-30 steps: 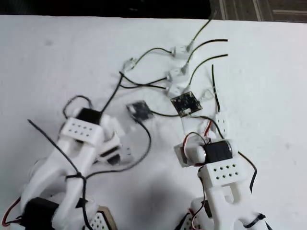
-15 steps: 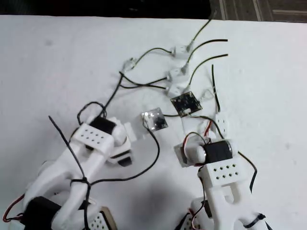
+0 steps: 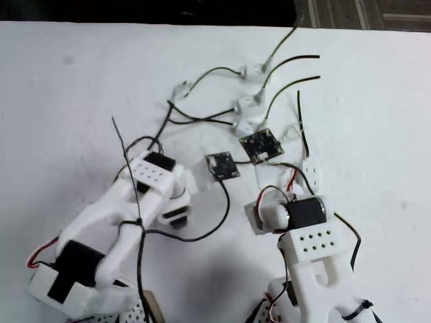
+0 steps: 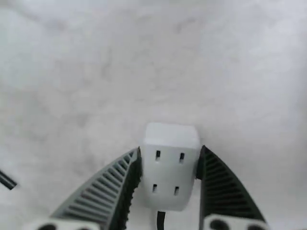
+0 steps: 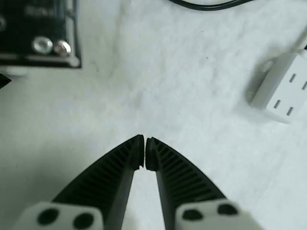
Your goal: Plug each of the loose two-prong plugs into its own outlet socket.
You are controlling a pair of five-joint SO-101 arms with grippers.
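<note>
My left gripper [image 4: 169, 153] is shut on a white outlet socket [image 4: 169, 165] with two pairs of slots and a black cord, held just above the white table. In the high view this gripper [image 3: 187, 183] sits left of a small black board [image 3: 222, 165]. My right gripper [image 5: 145, 153] is shut with nothing in it, low over the table between a larger black board [image 5: 36, 31] and a second white outlet socket [image 5: 283, 91]. Loose white plugs [image 3: 246, 103] on dark cords lie at the back, one [image 3: 254, 70] farthest away.
The larger black board [image 3: 261, 146] lies ahead of the right arm [image 3: 306, 215], with the second socket [image 3: 311, 173] to its right. Black cords [image 3: 195, 118] cross the middle of the table. Bare tabletop [image 3: 67, 101] spreads to the far left and right.
The left arm swung to the right and farther from the near edge with the socket. The small black board slid right, towards the larger board. The right arm kept still.
</note>
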